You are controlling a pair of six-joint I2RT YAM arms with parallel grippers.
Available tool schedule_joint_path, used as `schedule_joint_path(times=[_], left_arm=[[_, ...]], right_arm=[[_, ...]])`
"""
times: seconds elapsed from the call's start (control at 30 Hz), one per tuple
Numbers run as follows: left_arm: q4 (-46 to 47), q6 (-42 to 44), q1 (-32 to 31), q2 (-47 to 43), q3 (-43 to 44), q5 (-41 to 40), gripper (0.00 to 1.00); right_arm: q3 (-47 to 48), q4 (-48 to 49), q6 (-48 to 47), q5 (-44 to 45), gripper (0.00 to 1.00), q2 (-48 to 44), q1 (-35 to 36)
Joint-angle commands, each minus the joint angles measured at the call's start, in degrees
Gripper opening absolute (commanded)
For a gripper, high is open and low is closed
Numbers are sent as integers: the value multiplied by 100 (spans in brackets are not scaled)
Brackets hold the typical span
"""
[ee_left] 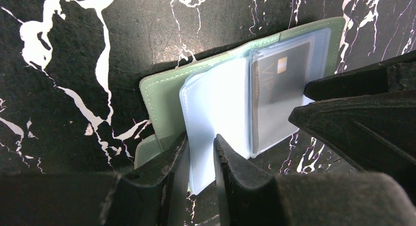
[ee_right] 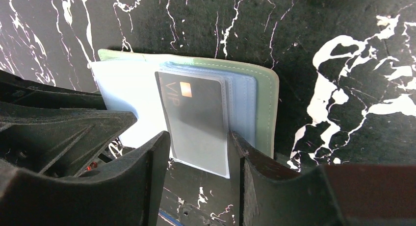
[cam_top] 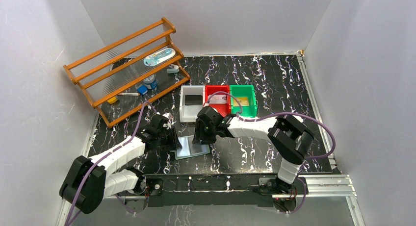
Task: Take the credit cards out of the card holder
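Grey-green card holder (cam_top: 192, 147) lay spread open on the table (cam_top: 255, 138) between both arms, dark credit card (ee_right: 196, 120) still in its clear pocket; others seen lying loose in the bins, so partly done. Left gripper (ee_left: 196, 152) clamped on a clear pocket leaf; right gripper (ee_right: 198, 147) straddled the card's short edge, jaws apart, apparently not pinching. Bins (cam_top: 218, 101) close behind, open room nearer the arm bases.

bins (cam_top: 218, 101) behind, rack (cam_top: 127, 69) far left

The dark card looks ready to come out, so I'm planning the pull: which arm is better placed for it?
Likely the right: its fingers straddle the dark card's near end, while the left fingers pinch an empty clear pocket, steadying the card holder.
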Motion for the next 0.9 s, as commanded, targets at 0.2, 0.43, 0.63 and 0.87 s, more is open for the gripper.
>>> schedule_joint_path(times=[0.2,0.43,0.63,0.87], left_arm=[[-37,27,3,35,-118,125,22],[-31,16,3,2,-135,134,22],[-29,-7,0,-50,-162,122,22],[-34,-7,-1,-50,-151,116,22]], right_arm=[[-426,1318,186,-896,57,13,100],[-706,2297,600,-1277,57,-297,63],[-903,2611,867,-1237,57,-512,65],[-941,2672,1004,-1189,56,-634,64]])
